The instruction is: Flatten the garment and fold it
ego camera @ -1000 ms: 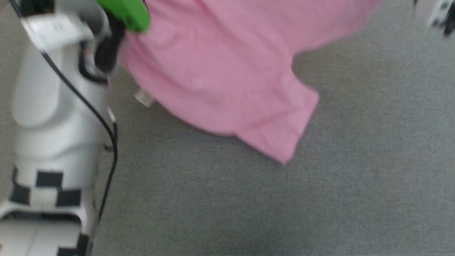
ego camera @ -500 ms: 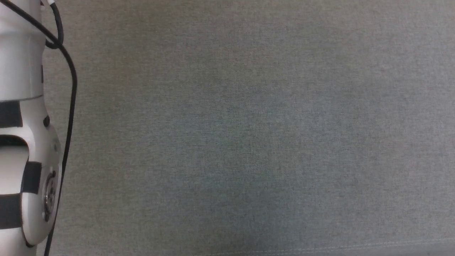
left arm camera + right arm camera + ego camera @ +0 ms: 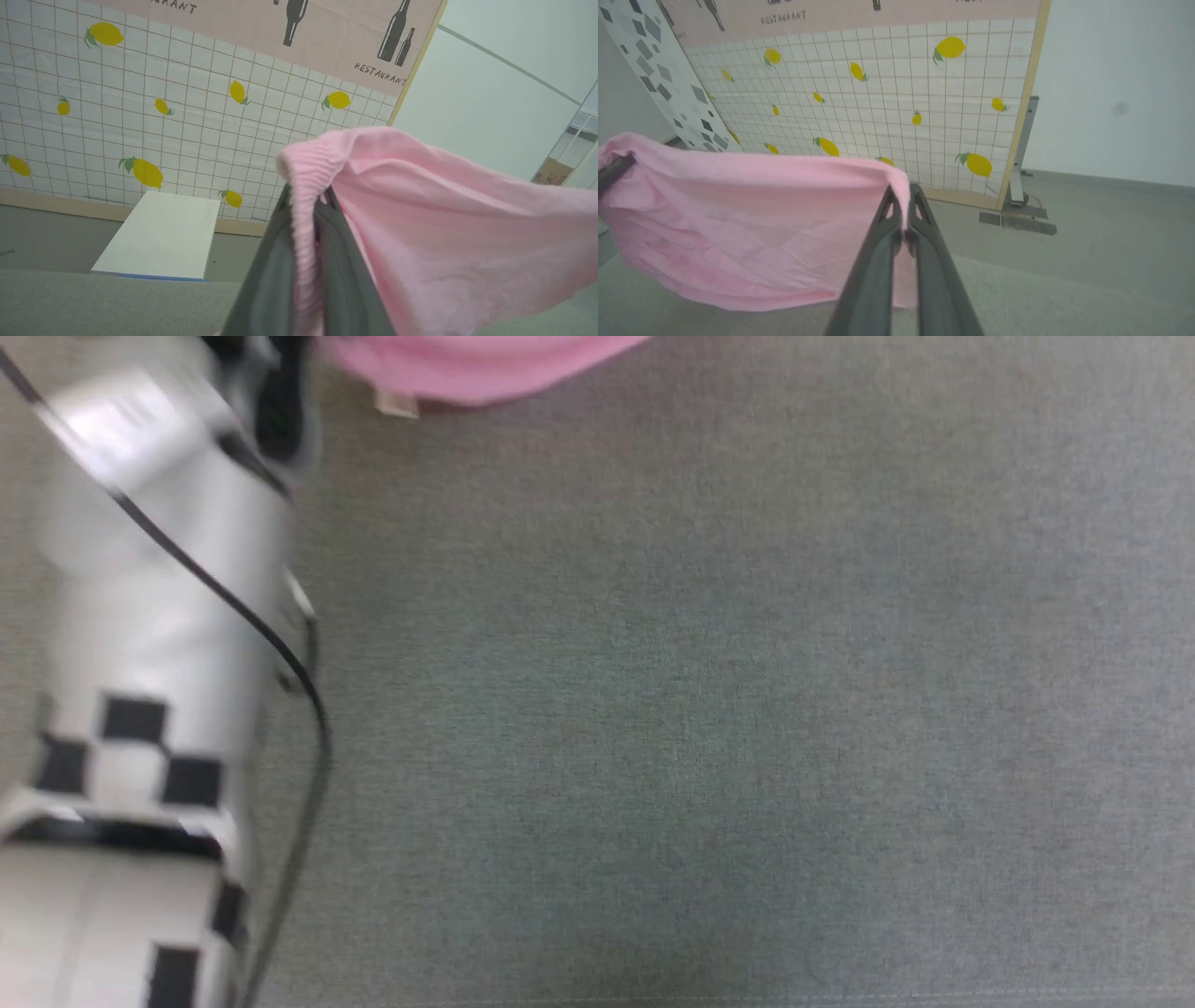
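Grey surface (image 3: 709, 709) under shorts (image 3: 738, 224); left gripper (image 3: 306, 198) clamps waistband (image 3: 303, 163), right gripper (image 3: 903, 191) clamps other edge, cloth stretched between them above surface.

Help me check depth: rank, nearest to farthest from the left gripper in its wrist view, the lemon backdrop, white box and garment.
1. garment, clamped in the left gripper.
2. white box, lower left of view.
3. lemon backdrop, behind the box.
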Controlling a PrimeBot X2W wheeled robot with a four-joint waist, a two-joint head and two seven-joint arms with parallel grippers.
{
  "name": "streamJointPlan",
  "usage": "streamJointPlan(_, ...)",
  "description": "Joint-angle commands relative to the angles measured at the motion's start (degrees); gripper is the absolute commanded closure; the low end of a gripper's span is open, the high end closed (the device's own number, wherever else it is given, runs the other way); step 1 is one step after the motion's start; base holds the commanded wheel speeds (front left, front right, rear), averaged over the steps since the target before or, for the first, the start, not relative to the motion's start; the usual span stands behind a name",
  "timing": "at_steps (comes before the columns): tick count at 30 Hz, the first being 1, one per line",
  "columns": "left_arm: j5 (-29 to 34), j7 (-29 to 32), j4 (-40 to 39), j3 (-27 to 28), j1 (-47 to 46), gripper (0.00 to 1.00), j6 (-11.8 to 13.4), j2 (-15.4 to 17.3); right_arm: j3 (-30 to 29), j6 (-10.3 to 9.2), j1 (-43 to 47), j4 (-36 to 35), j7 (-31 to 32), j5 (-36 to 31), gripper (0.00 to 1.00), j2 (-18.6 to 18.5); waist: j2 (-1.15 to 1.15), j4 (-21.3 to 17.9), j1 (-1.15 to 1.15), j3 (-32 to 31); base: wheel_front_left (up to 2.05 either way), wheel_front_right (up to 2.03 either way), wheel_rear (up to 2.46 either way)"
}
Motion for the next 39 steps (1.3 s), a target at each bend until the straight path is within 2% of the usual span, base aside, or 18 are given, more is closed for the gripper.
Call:
streamJointPlan(1, -1.6, -0.8, -1.3, -1.8, 3.3, 1.0, -0.4, -0.3, 0.1, -0.11, 4.6, -2.0, 0.2, 2.0, 1.0, -1.1, 0.0, 1.8, 0.0, -3.7, 0.0, 0.0, 0.0)
streamJointPlan(4, -6.4, -1.8, -5.7, -5.8, 13.3, 1.0, -0.4, -1.0, -1.0, -0.11, 18.8, -9.6, 2.3, 5.8, 1.0, -3.3, 0.0, 3.4, 0.0, -9.1, 0.0, 0.0, 0.0)
streamJointPlan(9, -9.4, -2.3, -11.5, -8.4, 26.8, 1.0, -0.4, -1.3, -4.4, -0.11, 37.7, -18.5, 9.0, 9.9, 1.0, -2.8, 0.0, 4.3, 0.0, -15.7, 0.0, 0.0, 0.0)
streamJointPlan(15, -10.8, -2.5, -15.8, -6.7, 44.8, 1.0, 0.3, -3.7, -10.3, -0.11, 57.9, -24.9, 17.5, 11.1, 1.0, 1.8, 0.0, 4.3, 0.0, -21.7, 0.0, 0.0, 0.0)
streamJointPlan(17, -10.2, -2.5, -16.4, -7.6, 51.1, 1.0, 1.2, -3.8, -12.5, -0.11, 64.7, -27.6, 21.2, 11.7, 1.0, 4.4, 0.0, 4.3, 0.0, -23.0, 0.0, 0.0, 0.0)
streamJointPlan(20, -10.0, -2.3, -16.9, -7.9, 55.7, 1.0, 2.6, -3.2, -14.0, -0.11, 69.9, -30.4, 24.8, 11.6, 1.0, 6.6, 0.0, 4.1, 0.0, -23.5, 0.0, 0.0, 0.0)
streamJointPlan(26, -11.7, 0.5, -18.3, -7.0, 62.5, 1.0, 6.0, -2.0, -15.7, -0.11, 76.1, -35.1, 33.4, 11.8, 1.0, 9.7, 0.0, 3.3, 0.0, -23.8, 0.0, 0.0, 0.0)
streamJointPlan(29, -12.7, 1.7, -20.0, -6.7, 64.6, 1.0, 7.0, -1.9, -16.5, -0.11, 77.1, -38.0, 36.5, 11.4, 1.0, 10.5, 0.0, 3.0, 0.0, -23.7, 0.0, 0.0, 0.0)
streamJointPlan(33, -13.9, 2.6, -23.3, -6.1, 64.5, 1.0, 7.8, -2.1, -18.3, -0.11, 72.7, -39.7, 35.5, 8.6, 1.0, 11.3, 0.0, 2.5, 0.0, -22.3, 0.0, 0.0, 0.0)
streamJointPlan(39, -14.7, 3.3, -26.1, -4.1, 58.1, 1.0, 9.2, -2.4, -17.6, -0.11, 57.2, -32.3, 27.4, 2.2, 1.0, 11.5, 0.0, 2.2, 0.0, -17.3, 0.0, 0.0, 0.0)
